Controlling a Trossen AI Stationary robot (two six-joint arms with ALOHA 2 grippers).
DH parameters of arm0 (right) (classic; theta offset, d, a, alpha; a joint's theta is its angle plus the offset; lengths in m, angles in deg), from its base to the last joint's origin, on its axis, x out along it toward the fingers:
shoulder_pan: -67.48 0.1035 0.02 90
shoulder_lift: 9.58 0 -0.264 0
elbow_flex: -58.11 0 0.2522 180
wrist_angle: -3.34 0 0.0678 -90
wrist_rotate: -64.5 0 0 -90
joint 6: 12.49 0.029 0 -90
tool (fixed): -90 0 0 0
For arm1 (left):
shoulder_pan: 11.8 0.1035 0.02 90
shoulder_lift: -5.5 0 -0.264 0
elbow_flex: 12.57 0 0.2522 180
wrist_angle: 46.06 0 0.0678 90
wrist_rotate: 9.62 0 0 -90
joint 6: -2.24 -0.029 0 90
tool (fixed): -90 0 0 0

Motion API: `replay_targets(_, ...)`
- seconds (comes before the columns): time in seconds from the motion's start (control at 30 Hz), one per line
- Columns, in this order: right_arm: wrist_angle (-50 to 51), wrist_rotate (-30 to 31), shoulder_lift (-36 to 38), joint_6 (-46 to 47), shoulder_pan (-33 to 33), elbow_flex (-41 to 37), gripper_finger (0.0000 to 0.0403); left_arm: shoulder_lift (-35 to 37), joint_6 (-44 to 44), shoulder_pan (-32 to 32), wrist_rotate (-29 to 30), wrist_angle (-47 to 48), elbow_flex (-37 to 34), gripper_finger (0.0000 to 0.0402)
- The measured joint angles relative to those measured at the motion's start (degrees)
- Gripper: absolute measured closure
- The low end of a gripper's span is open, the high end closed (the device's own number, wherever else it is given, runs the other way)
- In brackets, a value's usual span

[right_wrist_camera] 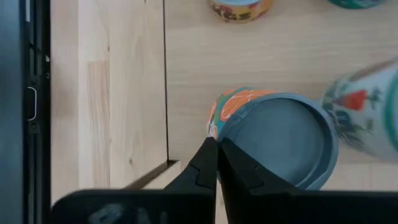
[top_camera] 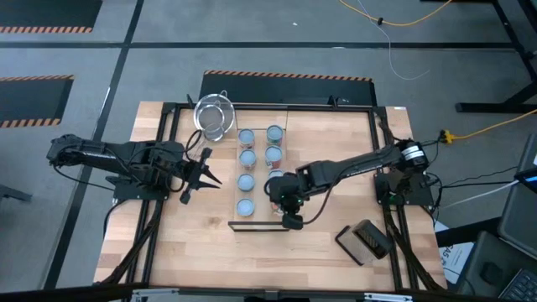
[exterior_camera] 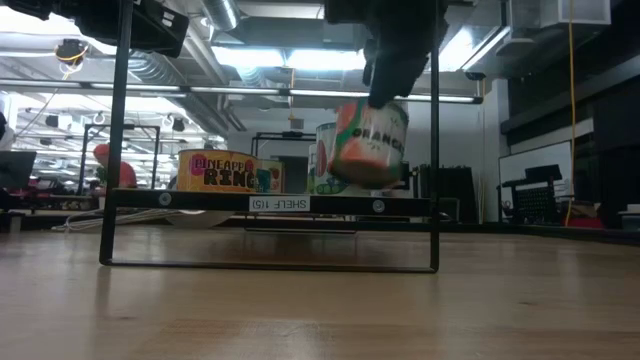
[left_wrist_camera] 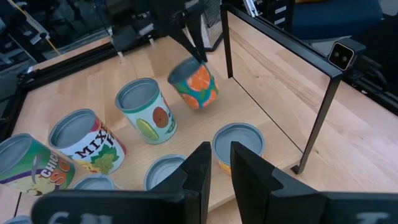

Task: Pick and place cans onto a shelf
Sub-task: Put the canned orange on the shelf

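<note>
Pinched by its rim in the right gripper, an orange-labelled can hangs tilted above the shelf; left gripper waits open at 9 o'clock.

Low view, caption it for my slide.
Right gripper holds an orange-labelled can, tilted, above the shelf.

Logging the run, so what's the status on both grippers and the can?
Right gripper shut on orange can, tilted, lifted above shelf. Left gripper open, waiting beside the can rows. Nothing blocking.
</note>
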Motion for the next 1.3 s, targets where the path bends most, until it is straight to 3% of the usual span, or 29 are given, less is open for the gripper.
replay_targets(1.3, -4.67, -1.03, -3.07, 0.11, 0.13, -0.07, 0.0369, -0.02, 0.00, 0.00, -0.02, 0.02, 0.00, 0.0347)
